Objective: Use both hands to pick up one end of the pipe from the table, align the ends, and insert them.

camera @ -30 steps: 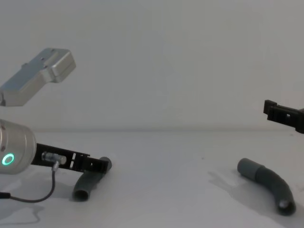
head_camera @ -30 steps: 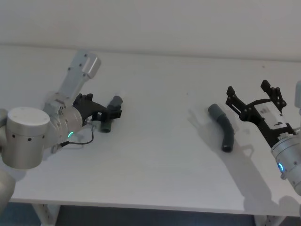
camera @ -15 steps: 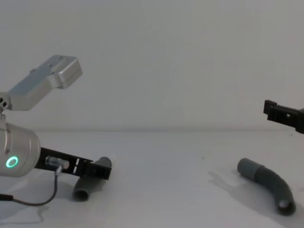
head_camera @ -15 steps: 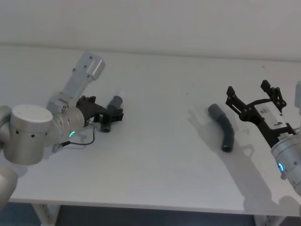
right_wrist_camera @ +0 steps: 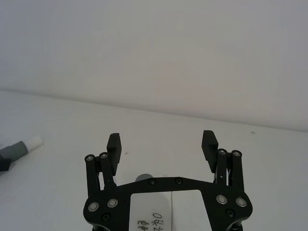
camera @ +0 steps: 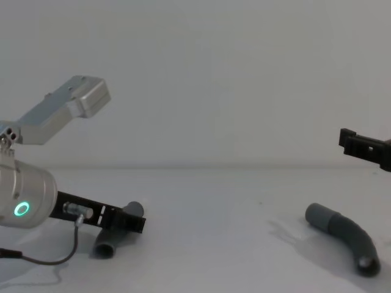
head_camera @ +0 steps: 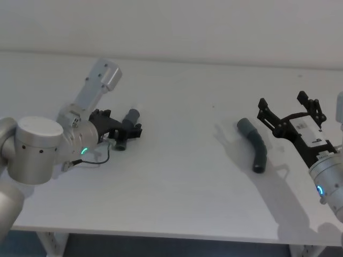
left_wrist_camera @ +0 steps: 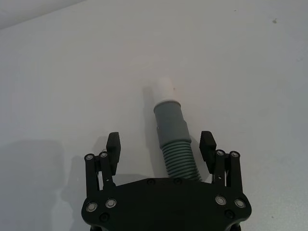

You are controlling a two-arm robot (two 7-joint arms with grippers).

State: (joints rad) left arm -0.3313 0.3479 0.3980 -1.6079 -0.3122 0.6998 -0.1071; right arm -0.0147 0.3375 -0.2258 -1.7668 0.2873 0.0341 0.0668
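1 white label lies on the palm of the right tool, low in the right wrist frame. Its dark handwritten marks are cut by the bottom edge and cannot be read. That tool hangs at the right edge of the head frame, its 2 fingers wide apart, raised above the desk. In the chest frame a black finger end pokes in from the right edge.

The curved socket piece lies flat at right of centre in the head frame, near that tool but apart from it. In the right wrist frame the palm hides all but a grey round end.

At left of the head frame the left tool is low at the desk. Its fingers stand apart on either side of the ribbed middle of the plug piece, with a gap on each side. The palm hides the piece's near half, and its white tip points away from the tool.

A green ring light glows on the left wrist, and a thin dark cable loops beside it.
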